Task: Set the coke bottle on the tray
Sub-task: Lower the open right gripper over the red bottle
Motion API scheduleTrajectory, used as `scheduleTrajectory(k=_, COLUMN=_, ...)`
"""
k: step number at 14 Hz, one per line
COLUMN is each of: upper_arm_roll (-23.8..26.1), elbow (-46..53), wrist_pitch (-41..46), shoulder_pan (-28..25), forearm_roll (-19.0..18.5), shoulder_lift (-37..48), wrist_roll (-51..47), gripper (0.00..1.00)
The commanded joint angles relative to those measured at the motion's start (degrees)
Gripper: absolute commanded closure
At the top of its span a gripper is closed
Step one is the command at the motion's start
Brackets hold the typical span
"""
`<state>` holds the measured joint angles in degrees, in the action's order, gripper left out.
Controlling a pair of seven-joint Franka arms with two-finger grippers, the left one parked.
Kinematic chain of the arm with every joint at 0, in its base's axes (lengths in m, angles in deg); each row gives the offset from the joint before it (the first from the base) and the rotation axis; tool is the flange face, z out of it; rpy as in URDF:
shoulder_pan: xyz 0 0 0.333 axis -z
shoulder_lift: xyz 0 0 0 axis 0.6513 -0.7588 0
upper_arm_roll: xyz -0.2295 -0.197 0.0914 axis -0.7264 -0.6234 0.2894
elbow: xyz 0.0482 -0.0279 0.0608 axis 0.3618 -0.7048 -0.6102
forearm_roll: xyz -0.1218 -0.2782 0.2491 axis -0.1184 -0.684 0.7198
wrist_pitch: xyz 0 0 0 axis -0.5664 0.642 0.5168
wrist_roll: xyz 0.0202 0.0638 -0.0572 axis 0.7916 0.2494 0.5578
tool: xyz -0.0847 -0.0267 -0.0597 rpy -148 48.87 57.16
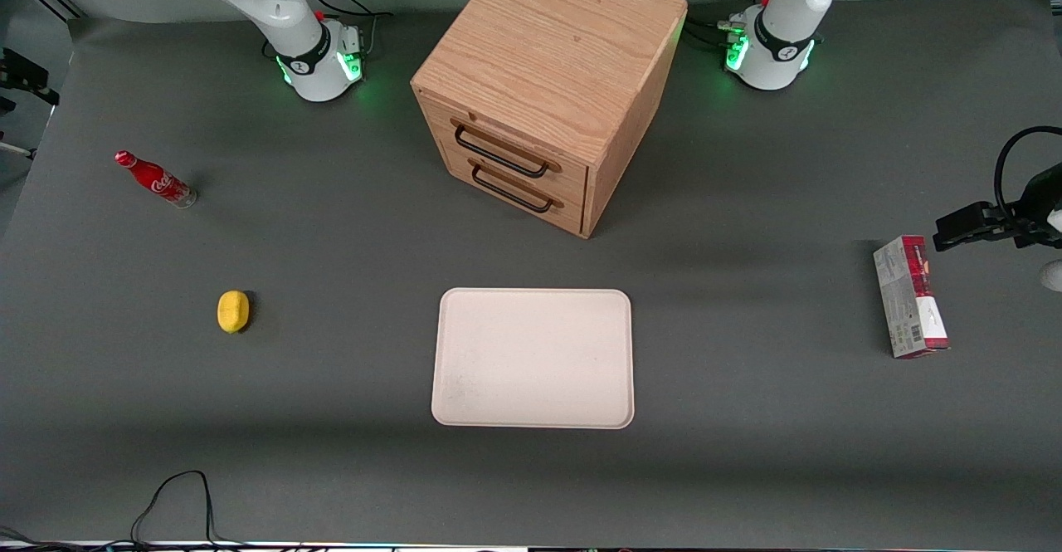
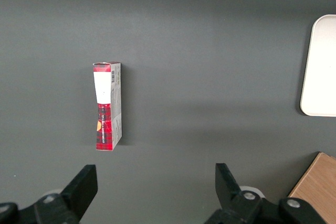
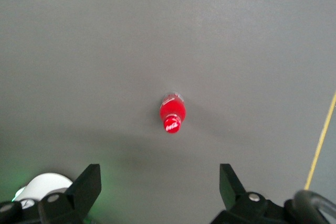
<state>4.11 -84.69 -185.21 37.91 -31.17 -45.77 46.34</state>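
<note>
My claw [image 3: 160, 190] hangs high over the table [image 1: 747, 452] with its two fingers [image 3: 89, 184] spread wide and nothing between them. It is at the left edge of the front view.

Straight below me the bottle [image 3: 172, 113] stands upright; from the wrist I look down onto its red cap and shoulders. In the front view the bottle [image 1: 155, 178] sits toward my arm's end of the table, farther from the front camera than the yellow lump [image 1: 233, 311] and well apart from it. The tray [image 1: 465, 403] lies flat at mid-table, empty, nearer the front camera than the cabinet [image 1: 548, 79] and well apart from the bottle.

My judgement of the bottle: small, slim and light, probably hard and smooth, so slippery under my pads. Standing tall on a narrow clear base, it would tip at a sideways nudge. I would come straight down with the fingers either side and close on the red body below the cap, where the sides run widest, squeezing firmly. Taking it by the cap alone looks riskier, since the cap is narrow and could slip out.
</note>
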Motion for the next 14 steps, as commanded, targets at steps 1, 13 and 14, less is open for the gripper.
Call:
scheduleTrajectory(k=1, upper_arm_roll=-2.6, elbow=-3.9, wrist_pitch=-7.6, shoulder_pan=-0.6, forearm_roll=-1.3, shoulder_lift=-3.3, wrist_roll=1.2, gripper=0.00)
scheduleTrajectory(k=13, upper_arm_roll=-12.1, elbow=-20.1, wrist_pitch=-35.5, shoulder_pan=-0.7, forearm_roll=-1.0, shoulder_lift=-12.9, wrist_roll=5.1, gripper=0.00)
scheduleTrajectory(k=14, upper_arm_roll=-12.1, elbow=-20.1, wrist_pitch=-35.9, shoulder_pan=-0.7, forearm_roll=-1.0, shoulder_lift=-13.4, wrist_roll=5.4, gripper=0.00)
